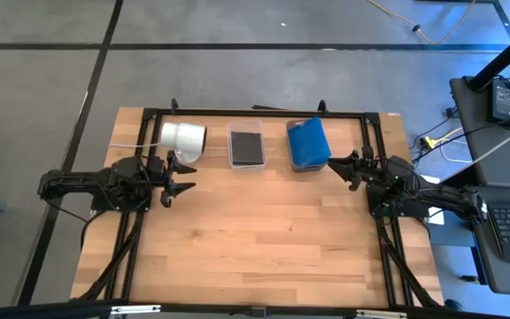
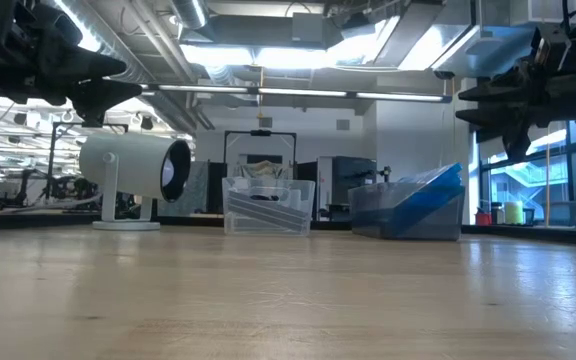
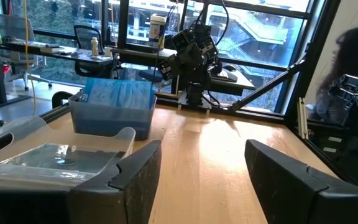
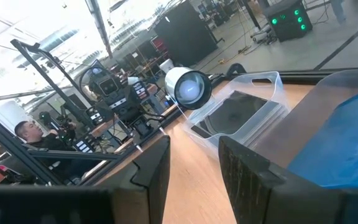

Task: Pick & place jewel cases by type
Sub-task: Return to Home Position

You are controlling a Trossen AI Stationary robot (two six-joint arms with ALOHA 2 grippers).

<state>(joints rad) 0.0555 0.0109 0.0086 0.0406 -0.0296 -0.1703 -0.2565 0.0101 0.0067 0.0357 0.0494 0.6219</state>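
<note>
1. One wooden table (image 1: 255, 257); two arms, one at each side edge
2. left gripper (image 1: 187, 175) near the white cylinder (image 1: 184, 136), fingers spread wide, holding nothing; right gripper (image 1: 333, 166) just beside the grey bin (image 2: 398, 222), fingers apart, holding nothing
3. Two bins side by side at the far edge: clear bin (image 1: 230, 142) in the middle, grey bin to its right
4. One cylinder, left of the clear bin
5. dark jewel cases (image 1: 247, 149) lie flat in the clear bin, blue jewel cases (image 1: 308, 140) in the grey bin; count per stack cannot tell
6. Low view shows the blue ones tilted above the rim; right wrist view shows a person (image 4: 27, 134), high view does not
</note>
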